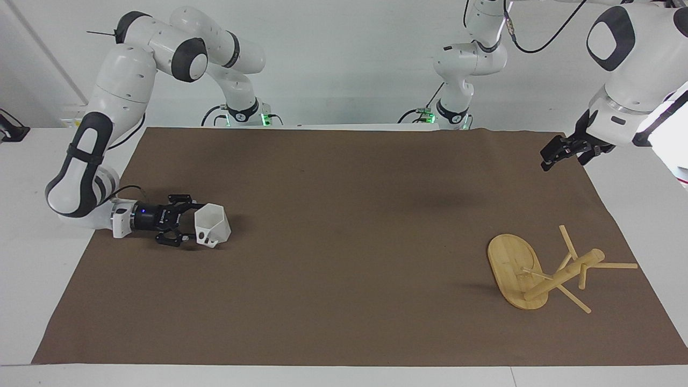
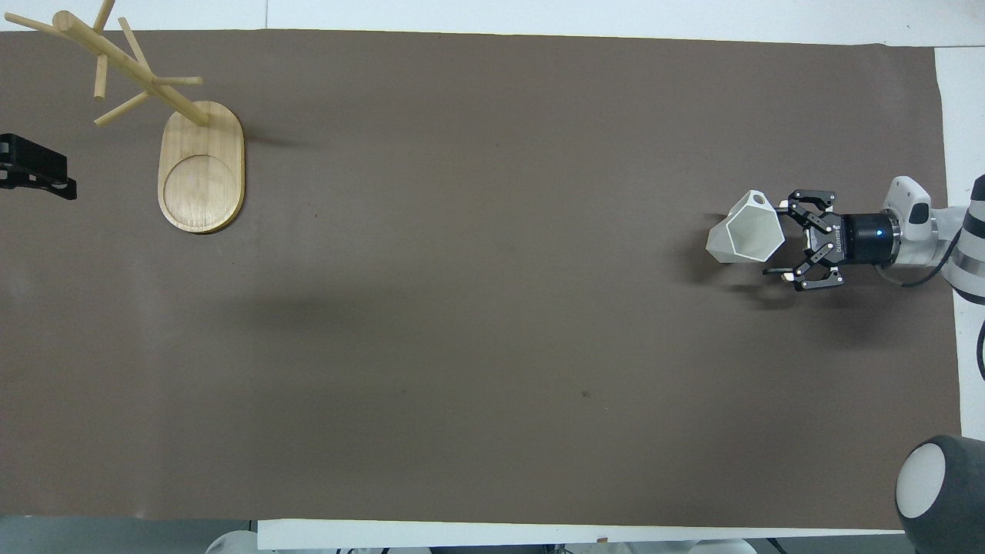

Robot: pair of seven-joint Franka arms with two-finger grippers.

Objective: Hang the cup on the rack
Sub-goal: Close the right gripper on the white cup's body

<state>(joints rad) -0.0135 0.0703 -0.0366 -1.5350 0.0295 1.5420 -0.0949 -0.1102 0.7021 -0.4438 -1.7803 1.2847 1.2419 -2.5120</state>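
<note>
The white faceted cup (image 1: 213,226) sits on the brown mat (image 1: 344,301) toward the right arm's end, its hexagonal opening showing upward in the overhead view (image 2: 745,231). Its small looped handle (image 2: 759,199) is on the side farther from the robots. My right gripper (image 1: 191,222) lies low and level over the mat, open, with its fingers spread around the cup's outer side (image 2: 777,238). The bamboo rack (image 1: 537,269) stands on its oval base (image 2: 202,169) toward the left arm's end. My left gripper (image 1: 549,160) waits in the air over the mat's edge near the rack.
The brown mat covers most of the white table (image 1: 32,252). The rack's thin pegs (image 1: 615,265) stick out toward the mat's end and corner. Nothing else lies on the mat between the cup and the rack.
</note>
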